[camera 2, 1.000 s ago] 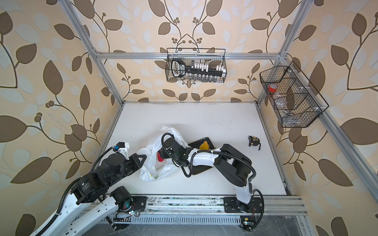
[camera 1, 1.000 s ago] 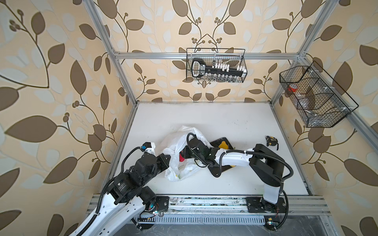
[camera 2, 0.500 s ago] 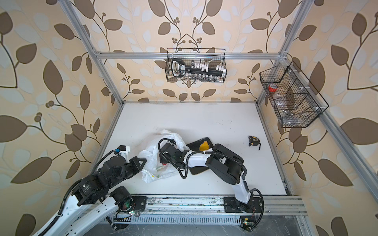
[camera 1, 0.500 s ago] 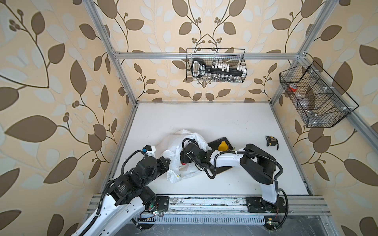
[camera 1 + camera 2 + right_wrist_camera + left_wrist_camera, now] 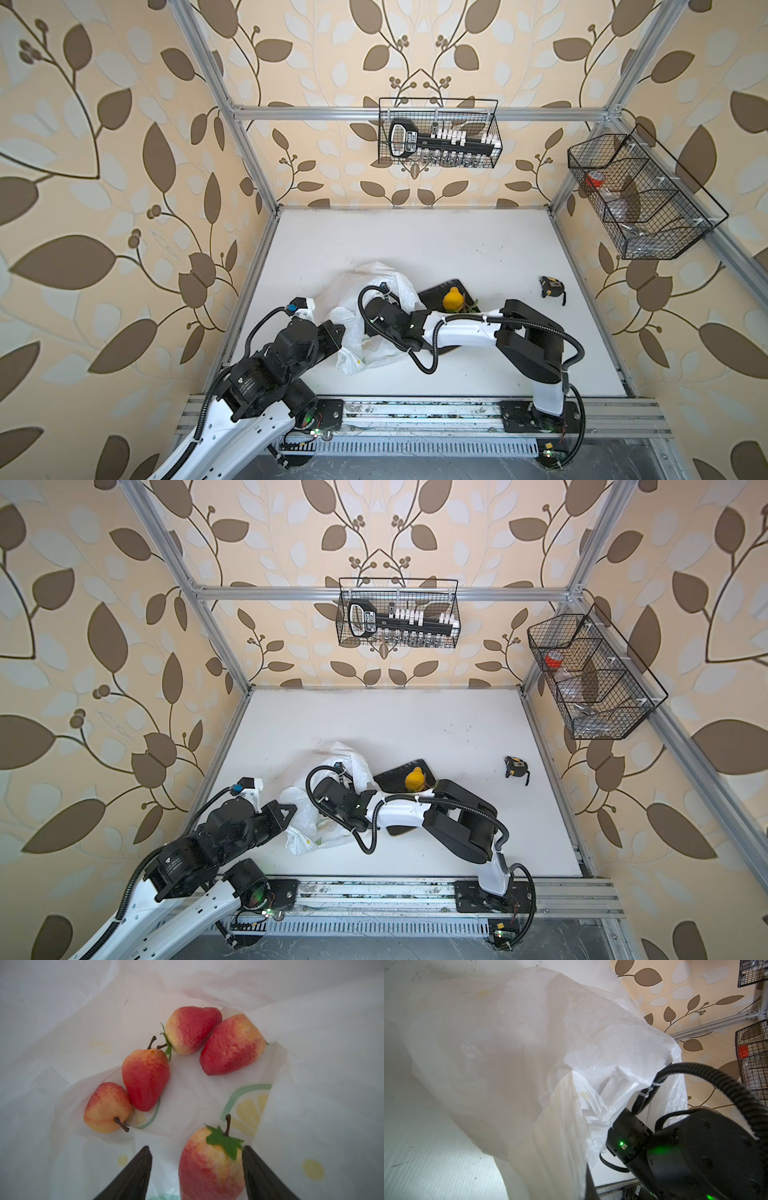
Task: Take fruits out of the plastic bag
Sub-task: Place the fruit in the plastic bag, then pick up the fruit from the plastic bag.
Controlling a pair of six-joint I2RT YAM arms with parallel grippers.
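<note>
The translucent white plastic bag (image 5: 376, 286) (image 5: 345, 758) lies crumpled at the table's near left. My left gripper (image 5: 338, 332) is shut on the bag's left edge; in the left wrist view the bag (image 5: 508, 1043) drapes over it and hides all but one dark finger (image 5: 590, 1186). My right gripper (image 5: 195, 1148) is inside the bag, open, with a red-yellow, green-leafed fruit (image 5: 209, 1169) between its jaws, close to one finger and clear of the other. Several more red-yellow fruits (image 5: 145, 1080) lie on the bag's floor beyond it. A yellow lemon-like fruit (image 5: 453, 300) (image 5: 414, 780) sits on the black tray (image 5: 432, 293).
A black-and-yellow tape measure (image 5: 552, 286) lies on the table to the right. The right arm's forearm (image 5: 465, 332) crosses over the tray. Wire baskets hang on the back wall (image 5: 438, 133) and right wall (image 5: 640, 195).
My right gripper has opened wider in the bag, and is now hidden from above. The bag's top has shifted. My left gripper has kept its hold.
</note>
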